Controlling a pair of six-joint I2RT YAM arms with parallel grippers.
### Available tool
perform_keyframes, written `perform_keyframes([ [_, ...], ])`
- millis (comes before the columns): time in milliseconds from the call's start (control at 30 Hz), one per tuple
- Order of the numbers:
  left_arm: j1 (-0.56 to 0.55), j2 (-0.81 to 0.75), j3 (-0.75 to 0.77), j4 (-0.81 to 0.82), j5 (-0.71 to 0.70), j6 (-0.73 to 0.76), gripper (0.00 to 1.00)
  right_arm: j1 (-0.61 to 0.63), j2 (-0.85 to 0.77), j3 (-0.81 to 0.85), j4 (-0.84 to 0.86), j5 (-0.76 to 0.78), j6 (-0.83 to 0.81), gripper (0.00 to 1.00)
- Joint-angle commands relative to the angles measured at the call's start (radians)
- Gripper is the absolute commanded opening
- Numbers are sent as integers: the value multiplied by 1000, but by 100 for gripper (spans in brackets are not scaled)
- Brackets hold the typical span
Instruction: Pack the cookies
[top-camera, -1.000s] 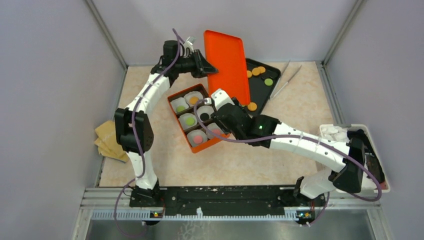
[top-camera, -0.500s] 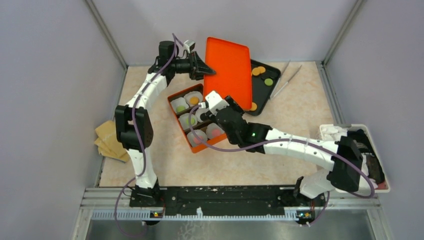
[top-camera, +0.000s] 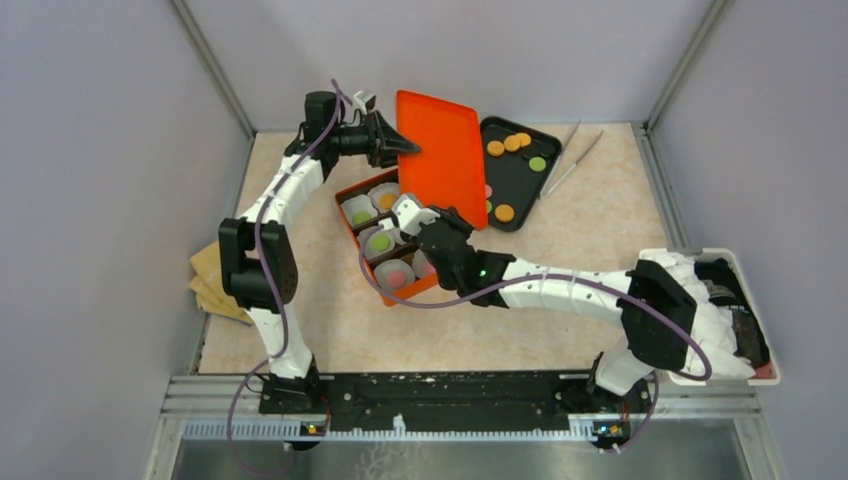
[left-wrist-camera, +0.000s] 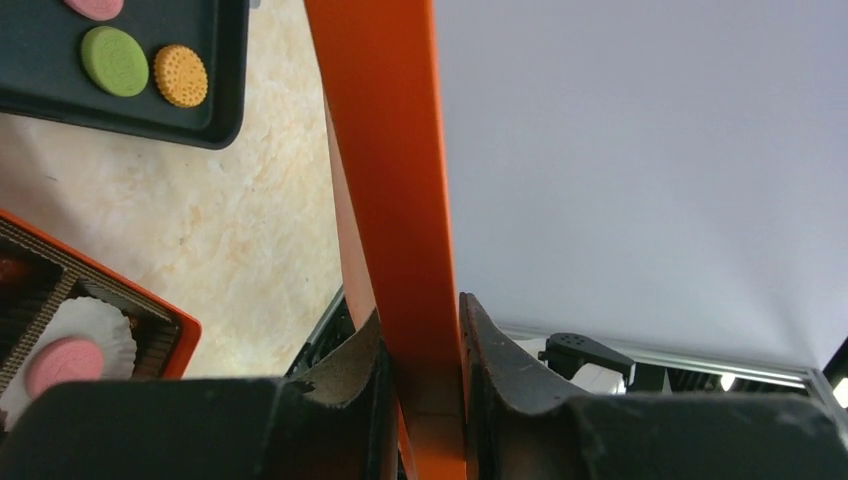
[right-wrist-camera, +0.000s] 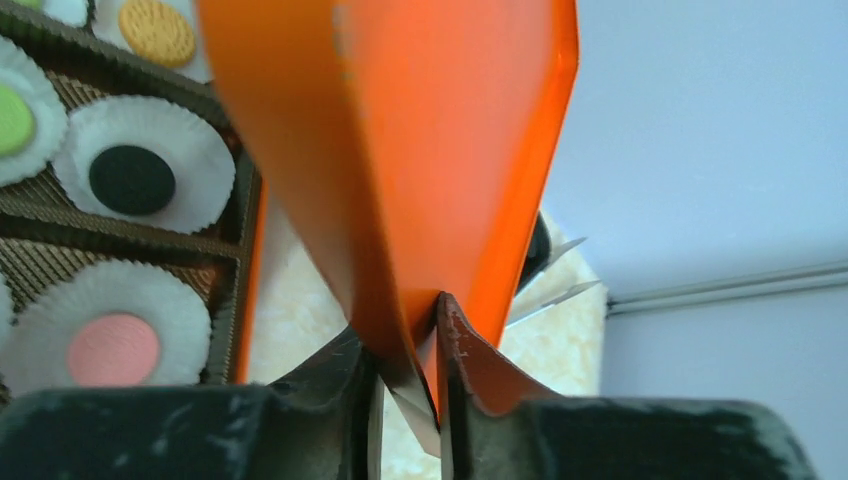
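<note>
An orange lid (top-camera: 440, 150) hangs tilted over the back of the orange box (top-camera: 405, 292). My left gripper (top-camera: 398, 148) is shut on the lid's left edge (left-wrist-camera: 400, 200), which sits tight between both pads. My right gripper (top-camera: 412, 214) is shut on the lid's lower corner (right-wrist-camera: 420, 130). White paper cups in the box hold cookies: black (right-wrist-camera: 131, 180), pink (right-wrist-camera: 113, 350), orange (right-wrist-camera: 157, 32) and green (top-camera: 380, 241). More cookies lie on the black tray (top-camera: 520, 195), among them orange ones (top-camera: 512, 143) and a green one (top-camera: 537, 163). The lid hides part of the box and tray.
Metal tweezers (top-camera: 575, 158) lie to the right of the black tray. A white bin (top-camera: 745, 290) sits at the right edge of the table. Brown paper pieces (top-camera: 215, 285) lie at the left edge. Grey walls close in the back and both sides.
The left gripper has carried the lid a little leftward, over the box. The right arm has swung left to the lid's lower corner and its jaws have shut on it.
</note>
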Motion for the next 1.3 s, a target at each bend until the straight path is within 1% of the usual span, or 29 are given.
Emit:
perform_keyframes([
  [0, -5, -75, -28, 52, 144, 62, 0, -44, -22, 15, 270, 129, -4, 8],
  [67, -5, -68, -32, 48, 133, 94, 1, -46, -21, 21, 298, 130, -29, 2],
  [100, -5, -65, -32, 39, 124, 115, 7, -49, -20, 26, 308, 133, -35, 0],
  [200, -5, -70, -32, 20, 111, 172, 23, -67, -13, 57, 300, 140, -40, 0],
  [233, -5, -77, -32, 19, 113, 185, 30, -74, -11, 68, 295, 144, -42, 0],
  [300, -5, -105, -29, 0, 104, 228, 52, -88, -5, 76, 317, 163, -70, 0],
  [333, -5, -124, -25, -22, 92, 262, 65, -93, -5, 77, 336, 170, -90, 0],
  [367, -5, -142, -19, -57, 77, 299, 74, -98, -7, 77, 357, 175, -113, 0],
  [433, -3, -177, -29, -96, 60, 351, 80, -103, -13, 78, 393, 182, -152, 0],
  [500, 4, -208, -61, -98, 53, 355, 81, -109, -15, 86, 408, 187, -181, 0],
  [567, 20, -242, -95, -71, 35, 348, 79, -123, -8, 103, 407, 210, -203, 0],
  [600, 33, -256, -101, -73, 2, 355, 77, -132, -7, 113, 395, 222, -203, 0],
  [633, 41, -265, -98, -86, -26, 365, 73, -142, -9, 118, 386, 231, -202, 0],
  [667, 46, -271, -91, -101, -61, 382, 64, -154, -14, 119, 371, 236, -193, 0],
  [700, 47, -274, -74, -131, -104, 406, 52, -163, -22, 123, 346, 244, -176, 0],
  [767, 47, -257, -4, -245, -252, 484, 23, -188, -56, 145, 267, 246, -102, 0],
  [833, 46, -202, 80, -348, -410, 558, 4, -211, -98, 199, 92, 199, 55, 0],
  [867, 47, -169, 121, -397, -485, 583, 0, -226, -120, 234, -26, 146, 168, 0],
  [900, 46, -136, 158, -431, -558, 604, 0, -245, -143, 265, -164, 79, 270, 0],
  [967, 47, -79, 198, -448, -663, 631, 0, -280, -191, 300, -280, -48, 411, 0],
  [1100, 41, 43, 280, -468, -888, 665, 0, -323, -282, 292, -349, -228, 555, 0],
  [1200, 40, 174, 383, -540, -1015, 694, 0, -330, -337, 262, -361, -326, 608, 0],
  [1267, 40, 238, 416, -563, -1091, 704, 0, -330, -373, 239, -360, -366, 631, 0],
])
